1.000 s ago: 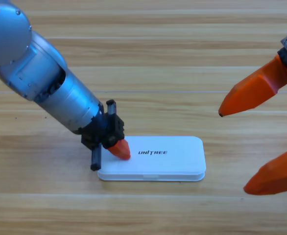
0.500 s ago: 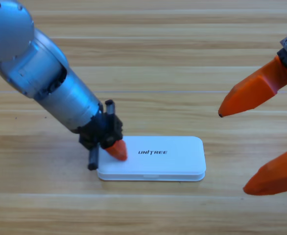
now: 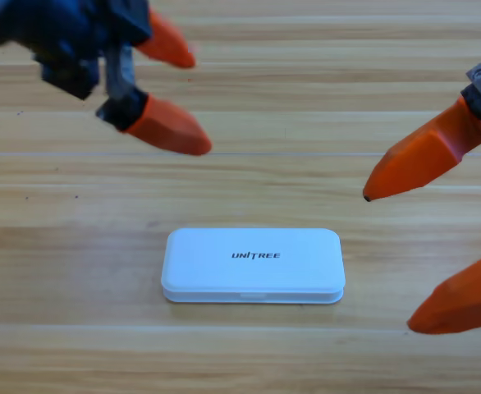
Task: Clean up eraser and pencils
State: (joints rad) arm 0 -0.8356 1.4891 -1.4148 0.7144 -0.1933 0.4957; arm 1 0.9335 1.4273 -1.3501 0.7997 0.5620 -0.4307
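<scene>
High view, operator: nearest you, toward the bottom of the wooden table (image 3: 76,345), lies the white case (image 3: 253,265). It is shut and flat, its long side running left to right, with rounded corners and a seam along its front edge. You can read the word UNITREE printed in dark capitals on the lid, just above the lid's middle. You see no other writing anywhere.

Neither the eraser nor the pencils show anywhere on the table; with the lid down, you cannot tell whether they lie inside.

To the right of the case, the right gripper (image 3: 388,263) comes in from the right edge, large and partly cut off. Its two orange jaws stand wide apart, one above the other, both pointing left and a little down, with nothing between them. The lower jaw's tip sits near the case's right end but clear of it; the upper jaw's dark tip hangs above the bare wood.

Farther off, at the top left corner, you find the left gripper (image 3: 199,103), well apart from the case. Its black body is blurred. Its two orange jaws point right and slightly down, spread apart and empty, the upper one near the top edge.
</scene>
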